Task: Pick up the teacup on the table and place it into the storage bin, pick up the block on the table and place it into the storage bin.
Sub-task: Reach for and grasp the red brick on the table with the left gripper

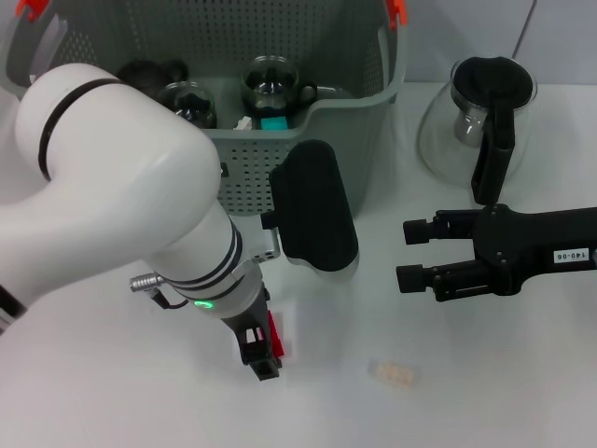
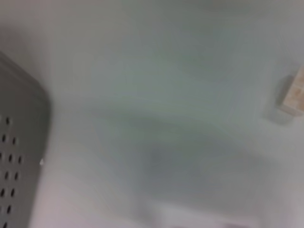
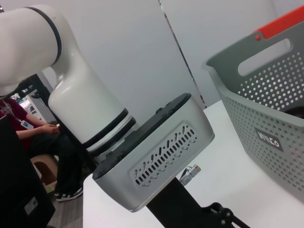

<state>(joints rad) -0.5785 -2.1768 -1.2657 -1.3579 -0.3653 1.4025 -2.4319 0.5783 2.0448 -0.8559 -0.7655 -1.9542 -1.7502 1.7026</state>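
Head view: we see the storage bin (image 1: pixel 308 168) at the back of the white table (image 1: pixel 466 392), with glass cups and a teal item already inside it.
Teacups: two glass cups (image 1: pixel 270 86) sit in the bin; we see none left on the table, so we judge that half of the task done.
Block: a small pale block (image 1: pixel 393 374) lies on the table in front, well apart from the bin; the left wrist view shows it too (image 2: pixel 293 95), beside its own shadow.
Left gripper: the left gripper (image 1: pixel 263 353) points down at the table, near the block but not touching it; something red shows at its tip, and we cannot tell how its fingers stand.
Right gripper: the right gripper (image 1: pixel 410 253) hovers above the table with fingers spread apart, holding nothing, to the right of the bin and in front of a glass teapot (image 1: pixel 466 121).
Handling: we judge the block light, stiff and not fragile; being low and flat, it calls for a grip across its two long sides, fingertips close to the table.
Risk: we think a light block may skid or tip if one finger touches first.
Next: lift it and lower it into the bin clear of the glass.
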